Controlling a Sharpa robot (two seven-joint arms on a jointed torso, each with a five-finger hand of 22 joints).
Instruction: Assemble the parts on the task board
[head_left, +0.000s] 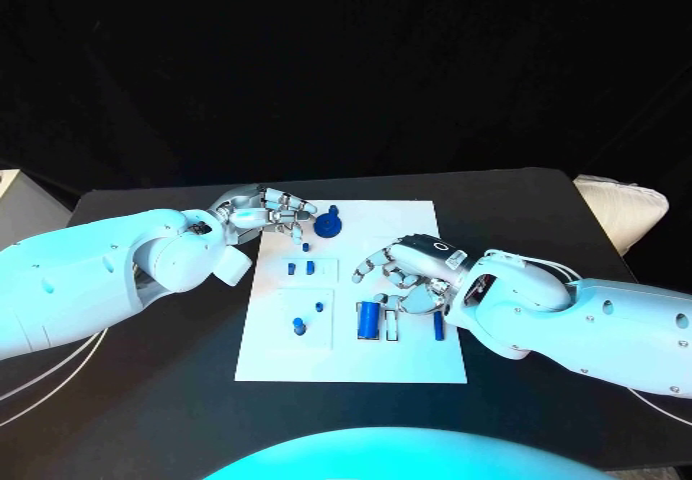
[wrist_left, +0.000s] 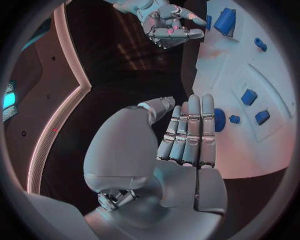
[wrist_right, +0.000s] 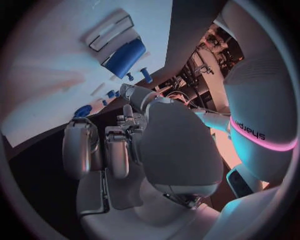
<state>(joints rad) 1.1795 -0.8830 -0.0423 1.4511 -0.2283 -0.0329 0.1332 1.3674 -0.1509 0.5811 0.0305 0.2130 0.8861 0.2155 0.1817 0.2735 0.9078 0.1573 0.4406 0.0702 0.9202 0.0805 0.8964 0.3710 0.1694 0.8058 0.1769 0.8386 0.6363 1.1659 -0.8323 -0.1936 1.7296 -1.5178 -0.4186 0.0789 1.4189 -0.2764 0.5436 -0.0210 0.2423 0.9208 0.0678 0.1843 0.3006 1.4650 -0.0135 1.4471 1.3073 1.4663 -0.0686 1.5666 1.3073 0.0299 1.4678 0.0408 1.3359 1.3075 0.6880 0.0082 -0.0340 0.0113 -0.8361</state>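
Task board (head_left: 404, 365) long axis running away from robot, cylinder part (head_left: 369, 320) lying parallel

Matt white task board (head_left: 404, 362), glossy blue plastic parts (head_left: 371, 320), matt black table (head_left: 548, 230)

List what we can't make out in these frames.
- Right hand: head view, its curled fingers cover the task board beneath; anything under or inside them is hidden. In the right wrist view the palm blocks the fingertips.
- Left hand: head view, fingertip contact with the round blue part can't be judged.
- Small blue parts: head view, too small to tell seated or loose.
- Large blue cylinder: whether fully seated is unclear.
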